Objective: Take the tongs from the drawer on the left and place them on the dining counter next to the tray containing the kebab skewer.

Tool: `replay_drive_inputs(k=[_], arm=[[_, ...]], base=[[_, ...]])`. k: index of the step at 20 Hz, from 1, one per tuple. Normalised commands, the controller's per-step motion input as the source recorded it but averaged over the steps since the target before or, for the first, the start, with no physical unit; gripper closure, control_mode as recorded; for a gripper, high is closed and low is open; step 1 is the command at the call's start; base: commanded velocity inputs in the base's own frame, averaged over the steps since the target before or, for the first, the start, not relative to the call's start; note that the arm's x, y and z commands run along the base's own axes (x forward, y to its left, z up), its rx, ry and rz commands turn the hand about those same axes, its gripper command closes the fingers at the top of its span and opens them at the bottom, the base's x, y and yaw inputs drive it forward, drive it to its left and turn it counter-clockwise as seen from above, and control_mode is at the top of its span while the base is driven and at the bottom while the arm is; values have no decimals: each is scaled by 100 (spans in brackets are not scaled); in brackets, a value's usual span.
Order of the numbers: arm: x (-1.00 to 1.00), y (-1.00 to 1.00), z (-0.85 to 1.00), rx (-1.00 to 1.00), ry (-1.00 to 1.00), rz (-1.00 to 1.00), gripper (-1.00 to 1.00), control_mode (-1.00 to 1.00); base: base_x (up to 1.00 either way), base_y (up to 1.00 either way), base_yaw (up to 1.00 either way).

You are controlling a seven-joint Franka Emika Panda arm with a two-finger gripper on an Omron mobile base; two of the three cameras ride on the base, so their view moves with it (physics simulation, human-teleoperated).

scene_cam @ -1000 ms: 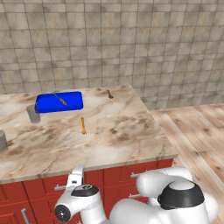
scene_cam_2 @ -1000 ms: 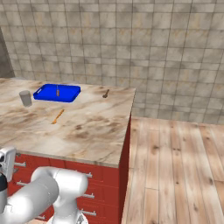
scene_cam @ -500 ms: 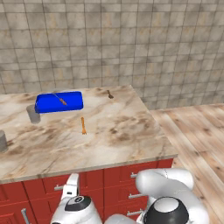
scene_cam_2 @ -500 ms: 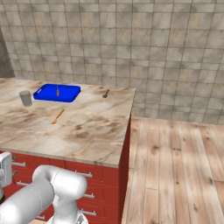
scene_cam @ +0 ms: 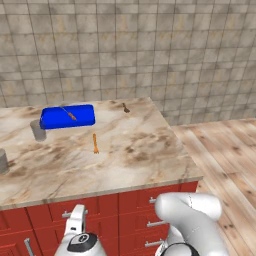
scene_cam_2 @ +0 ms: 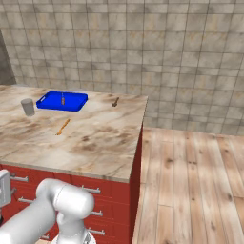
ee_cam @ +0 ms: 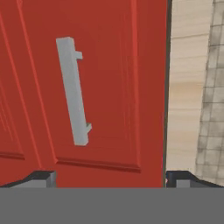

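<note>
One blue tray (scene_cam: pixel 67 117) sits at the upper left of the left base view on the dining counter (scene_cam: pixel 125 155), with one kebab skewer (scene_cam: pixel 69 114) lying in it. One small orange utensil (scene_cam: pixel 95 143) lies on the slab just below the tray, one brown spoon (scene_cam: pixel 125 107) near the far edge, and two grey cups (scene_cam: pixel 38 130) stand at the left.

In the hand view, one red drawer (ee_cam: pixel 109 87) front with a single silver bar handle (ee_cam: pixel 73 89) runs down the frame's centre-left. The gripper (ee_cam: pixel 109 178) faces it, its two tips spread wide apart at the bottom corners, grasping nothing. The tongs cannot be made out.
</note>
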Motion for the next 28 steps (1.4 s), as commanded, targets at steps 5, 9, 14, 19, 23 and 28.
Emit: replay_drive_inputs(k=[5,9,14,19,23,28], arm=[[7,13,-24,0,0,0,-100,-100],[12,14,-16,0,0,0,-100,-100],[22,9,-19,0,0,0,-100,-100],[22,14,-19,0,0,0,-100,-100],[18,23,-28,0,0,0,-100,-100],[18,23,-32,0,0,0,-100,-100]], base=[[0,0,0],[0,0,0],[0,0,0],[0,0,0],[0,0,0],[0,0,0]])
